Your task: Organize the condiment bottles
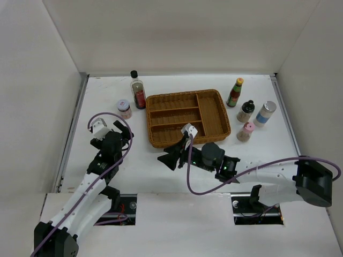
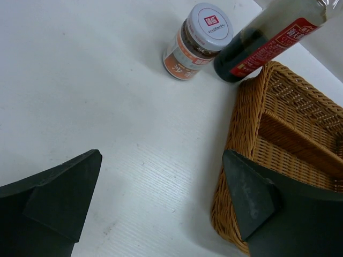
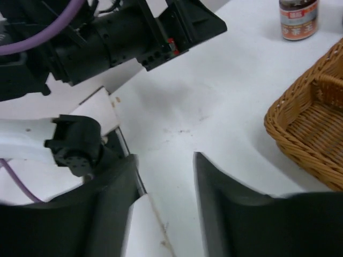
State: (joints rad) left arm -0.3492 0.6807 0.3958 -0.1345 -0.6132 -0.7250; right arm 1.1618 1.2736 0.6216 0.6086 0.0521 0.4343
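Left of the wicker tray (image 1: 185, 94), your left gripper (image 2: 161, 155) hung wide open and empty, aimed at the white-lidded jar (image 2: 198, 40) beside the tall red-labelled bottle (image 2: 268, 43). Your right gripper (image 1: 169, 158) gaped too, holding nothing. The other four bottles (image 1: 245, 111) stood right of the tray, none inside. By my judgement you were at the first approach; the next move called for straddling the jar squarely.

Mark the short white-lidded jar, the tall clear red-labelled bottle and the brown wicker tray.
Short white-lidded jar (image 1: 124, 105): top external view, on its lid.
Tall clear red-labelled bottle (image 1: 139, 98): top external view, on its label.
Brown wicker tray (image 1: 182, 93): top external view, on its far rim.
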